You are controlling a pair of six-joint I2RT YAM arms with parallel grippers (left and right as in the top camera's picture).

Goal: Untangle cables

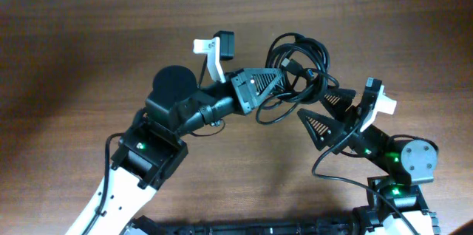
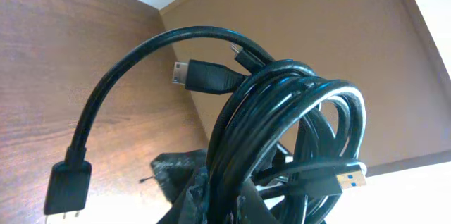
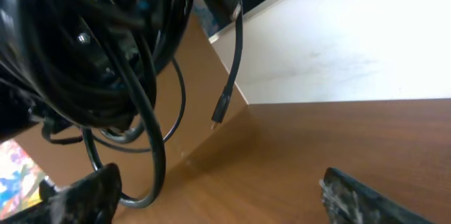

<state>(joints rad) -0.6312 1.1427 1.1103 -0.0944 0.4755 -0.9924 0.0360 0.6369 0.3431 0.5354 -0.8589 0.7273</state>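
- Cables [image 1: 299, 61]: one tangled black bundle, held up off the table [image 1: 89, 43] between the two grippers, right of centre in the overhead view.
- Cable count: strands can't be separated inside the coil. Probably two or more, going by the ends below.
- Plug ends in the left wrist view: four.
  - black plug [image 2: 67, 189] dangling lower left on a long arc
  - silver-tipped plug [image 2: 201, 76] at upper middle
  - small plug [image 2: 239, 56] just behind the silver-tipped one
  - blue-tongued USB plug [image 2: 345, 178] at lower right
- Right wrist view: one thin plug [image 3: 222, 108] hangs free on a single strand. Can't tell which of the four it is.
- Grippers: two.
- left gripper [image 1: 279, 80]: clamped on the bundle. The coil rises straight out of its fingers [image 2: 173, 178], which the bottom edge mostly cuts off.
- right gripper [image 1: 314, 106]: jaws wide apart, holding nothing.
  - One loop hangs just beside the pad at the frame's lower left [image 3: 88, 192]; contact is unclear.
  - The other pad [image 3: 366, 199] is well apart from it.
- Hidden: the coil's inner crossings overlap. The right wrist view crops the top of the bundle, and its nearest strands are blurred.
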